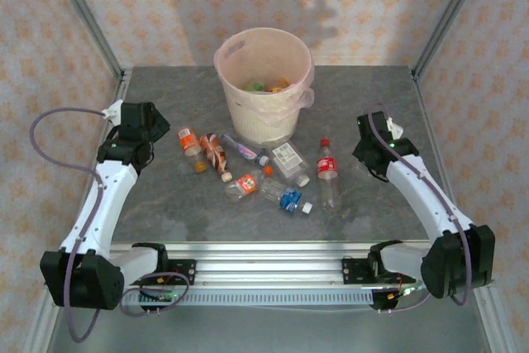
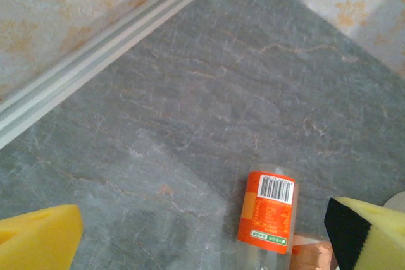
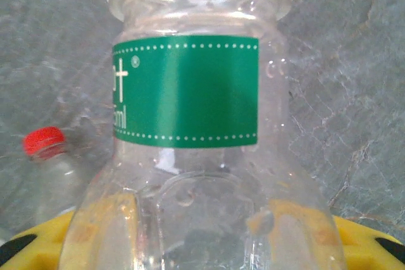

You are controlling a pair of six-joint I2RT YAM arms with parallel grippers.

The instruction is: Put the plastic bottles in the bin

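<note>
Right end effector (image 3: 202, 241) clenches a green-labelled bottle (image 3: 190, 93) for binning; left end effector (image 2: 202, 235), released, hovers over an orange-labelled bottle (image 2: 269, 213)

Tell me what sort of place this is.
Likely a robot test booth: a grey table fenced by metal posts and patterned panels, two arms bolted to a rail at its edge.
</note>
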